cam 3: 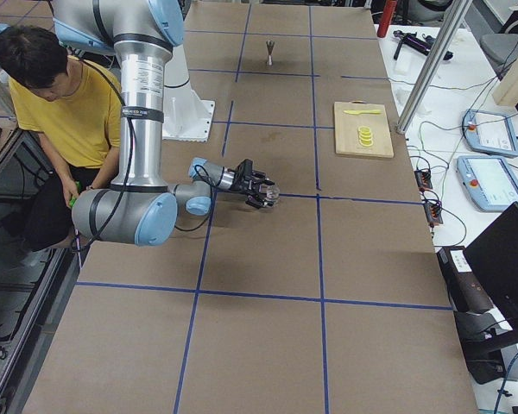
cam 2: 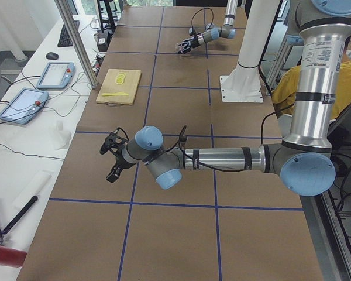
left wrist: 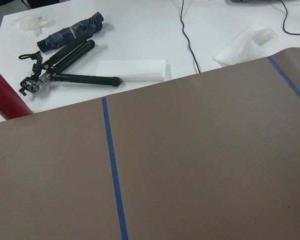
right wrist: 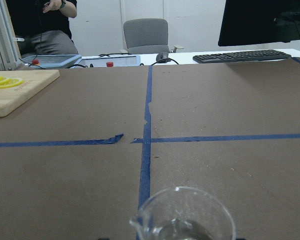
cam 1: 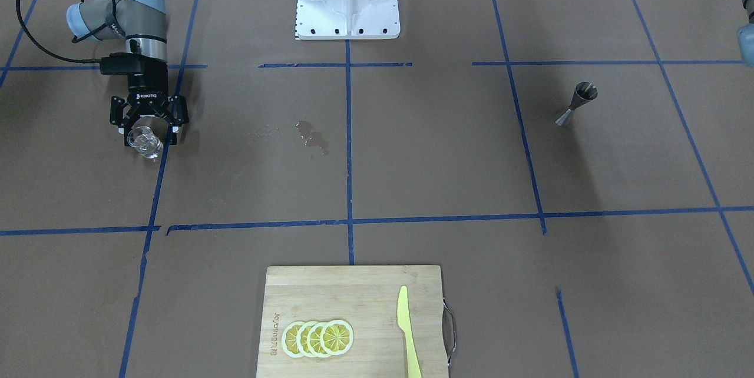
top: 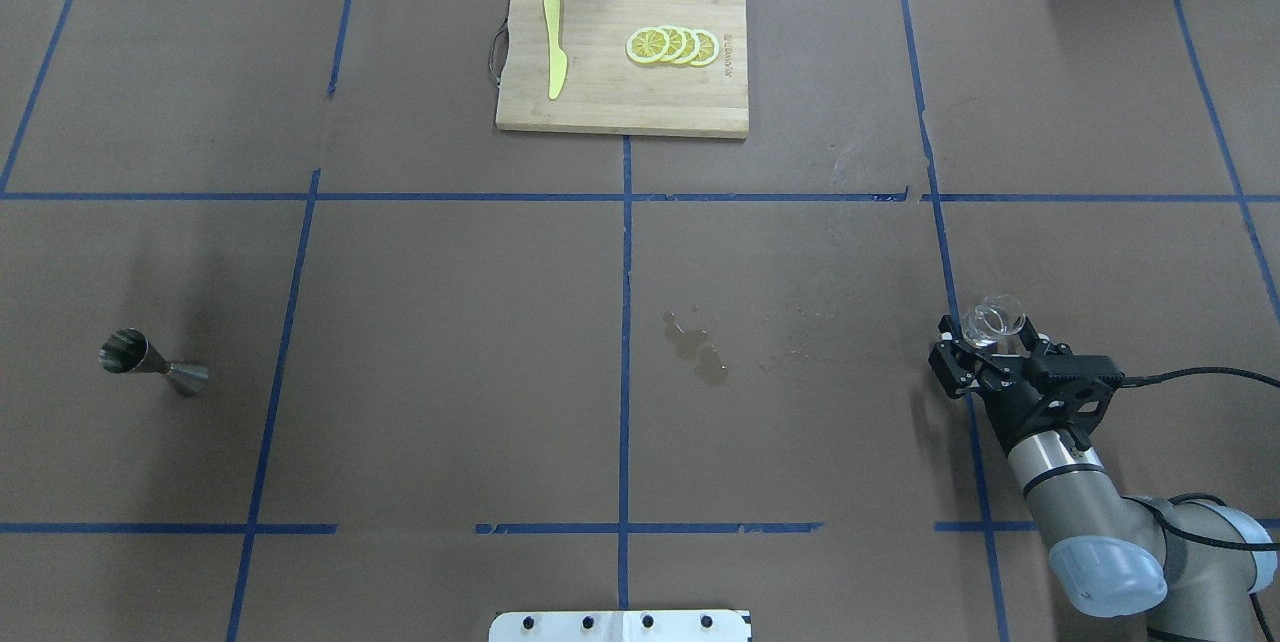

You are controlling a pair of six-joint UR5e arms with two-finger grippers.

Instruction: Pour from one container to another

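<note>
**R gripper at cup, jigger far off**

Right gripper [cam 1: 148, 131] opening around clear glass cup [cam 1: 146, 142], upright, liquid inside, at table's right side. Jigger [cam 1: 576, 105] upright at opposite end, well apart. Left gripper [cam 2: 112, 158] seen from side only; open.

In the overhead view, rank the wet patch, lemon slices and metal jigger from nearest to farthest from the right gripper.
From the right gripper:
1. Wet patch, table centre.
2. Lemon slices, on the cutting board at the far edge.
3. Metal jigger, far left side.
</note>
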